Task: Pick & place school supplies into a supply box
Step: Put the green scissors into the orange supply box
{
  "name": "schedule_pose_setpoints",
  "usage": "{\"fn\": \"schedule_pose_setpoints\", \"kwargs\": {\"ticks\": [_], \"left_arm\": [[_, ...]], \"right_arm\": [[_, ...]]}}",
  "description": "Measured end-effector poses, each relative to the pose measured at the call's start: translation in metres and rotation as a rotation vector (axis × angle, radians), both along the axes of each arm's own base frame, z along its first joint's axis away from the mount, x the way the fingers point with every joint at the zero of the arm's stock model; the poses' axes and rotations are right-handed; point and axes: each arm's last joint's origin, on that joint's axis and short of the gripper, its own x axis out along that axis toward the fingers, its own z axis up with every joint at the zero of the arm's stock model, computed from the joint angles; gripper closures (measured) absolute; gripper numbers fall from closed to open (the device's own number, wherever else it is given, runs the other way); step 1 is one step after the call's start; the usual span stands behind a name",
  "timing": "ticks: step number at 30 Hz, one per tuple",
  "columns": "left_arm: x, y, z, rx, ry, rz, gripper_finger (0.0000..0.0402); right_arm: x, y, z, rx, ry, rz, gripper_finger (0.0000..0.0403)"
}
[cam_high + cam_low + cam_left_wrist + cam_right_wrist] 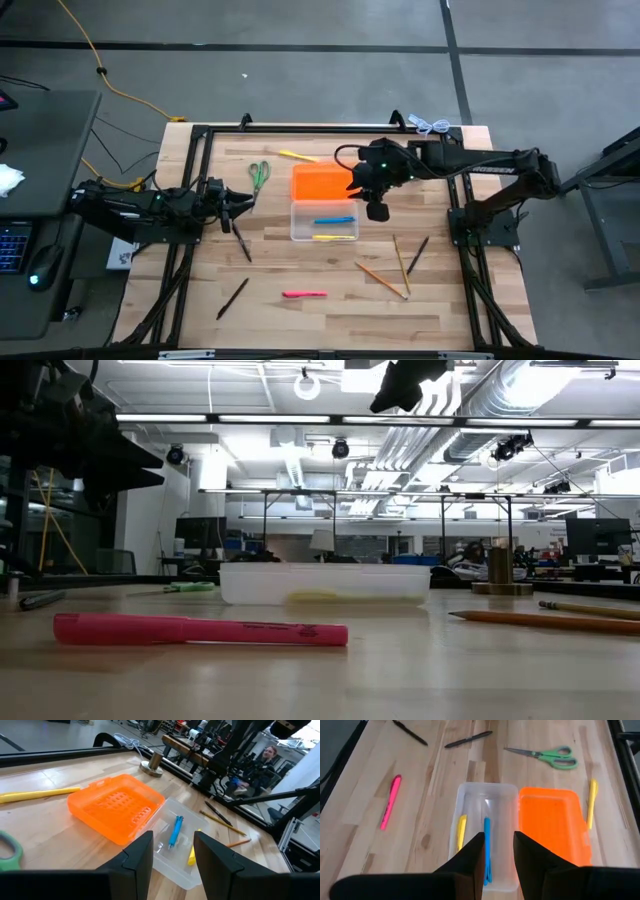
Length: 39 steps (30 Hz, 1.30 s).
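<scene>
Pink marker (pixel 303 294) lower centre: light, stiff, rolls (pinch mid-barrel). Right gripper (pixel 377 211) above clear box (pixel 323 221), open, empty; left gripper (pixel 243 203) open, idle.

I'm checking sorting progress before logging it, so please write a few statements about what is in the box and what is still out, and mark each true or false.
1. The clear plastic box holds a blue pen and a yellow marker. True.
2. The pink highlighter lies in the box. False: it lies on the wooden table, out of the box.
3. The green-handled scissors lie on the table beside the orange lid. True.
4. The right claw grips a pencil. False: it hangs empty above the box, fingers apart.
5. The orange lid covers the box. False: it lies open beside it.
</scene>
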Motion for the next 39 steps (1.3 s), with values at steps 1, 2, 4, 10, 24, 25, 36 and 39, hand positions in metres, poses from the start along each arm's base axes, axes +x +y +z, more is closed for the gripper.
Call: {"fn": "schedule_pose_setpoints", "kwargs": {"ticks": [1, 2, 4, 10, 24, 25, 36, 39], "left_arm": [[0.000, 0.000, 0.000, 0.000, 0.001, 0.000, 0.0229], [0.000, 0.000, 0.000, 0.000, 0.001, 0.000, 0.0229], [0.000, 0.000, 0.000, 0.000, 0.000, 0.000, 0.0229], [0.000, 0.000, 0.001, 0.000, -0.006, 0.012, 0.0229], [0.000, 0.002, 0.001, -0.041, -0.025, 0.074, 0.0229], [-0.001, 0.002, 0.001, -0.045, -0.027, 0.081, 0.0229], [-0.001, 0.004, 0.001, -0.034, -0.037, 0.167, 0.0229], [-0.001, 0.005, 0.003, -0.035, -0.054, 0.190, 0.0229]], "right_arm": [[-0.004, -0.001, 0.000, -0.001, -0.020, -0.006, 0.0324], [-0.007, -0.002, -0.002, 0.003, -0.041, -0.018, 0.0324], [-0.017, -0.004, -0.006, 0.025, -0.091, -0.052, 0.0324], [-0.049, -0.002, -0.023, 0.075, -0.243, -0.123, 0.0324], [-0.109, 0.006, -0.065, 0.142, -0.443, -0.153, 0.0324], [-0.112, 0.007, -0.068, 0.150, -0.464, -0.155, 0.0324], [-0.142, 0.011, -0.109, 0.236, -0.599, -0.186, 0.0324], [-0.146, 0.012, -0.118, 0.244, -0.606, -0.188, 0.0324]]}}
